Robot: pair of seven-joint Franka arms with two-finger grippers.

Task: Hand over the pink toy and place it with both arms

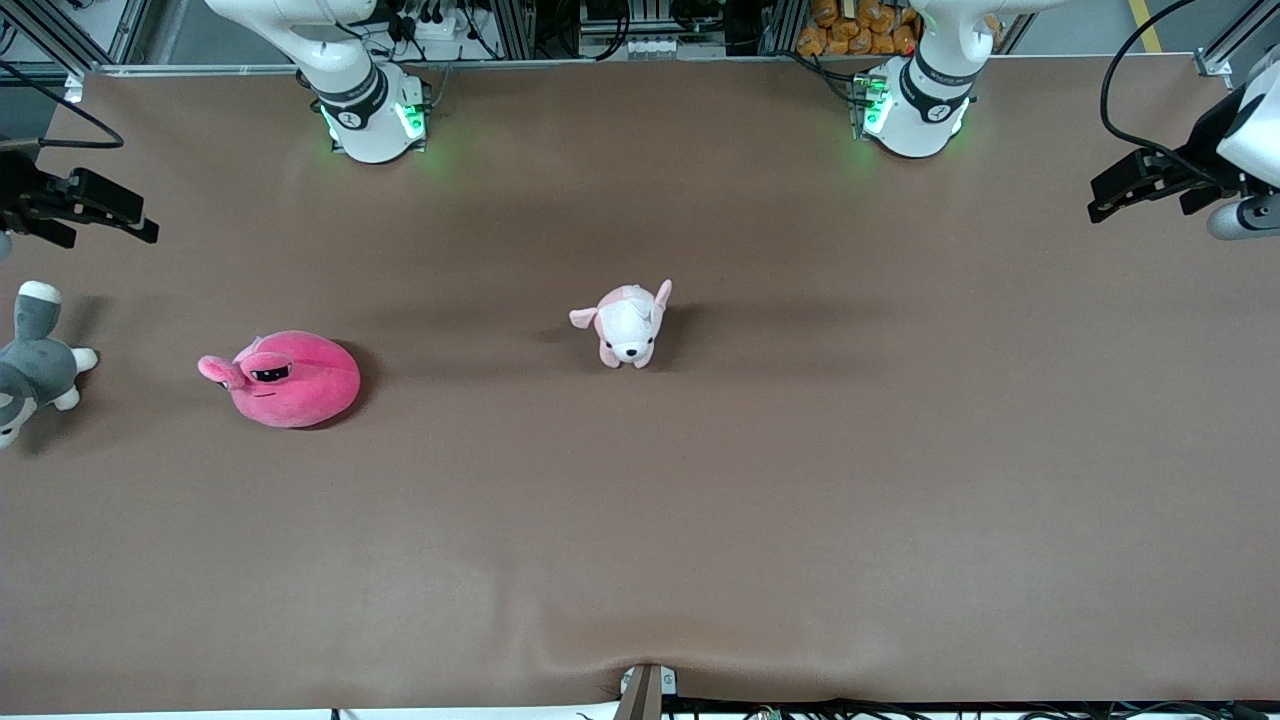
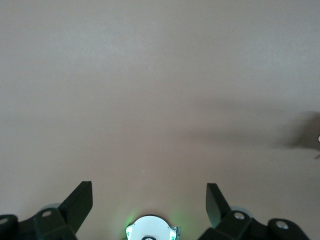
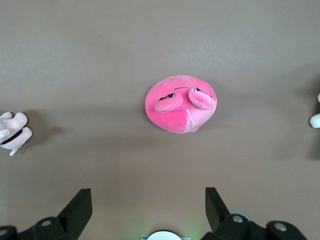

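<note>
Three plush toys lay on the table (image 1: pixel 700 520): pink toy (image 1: pixel 290 380) sat toward the right arm's end from the pale puppy (image 1: pixel 628 325), grey plush (image 1: pixel 35 365) beside it. Right gripper (image 1: pixel 135 228) and left gripper (image 1: pixel 1100 205) hung over the table ends, fingers apart, empty.

- Left gripper (image 1: pixel 1105 205) hangs in the air over the left arm's end of the table, fingers (image 2: pixel 80 202) spread.
- Right gripper (image 1: pixel 140 222) hangs over the right arm's end, fingers (image 3: pixel 80 207) spread.
</note>
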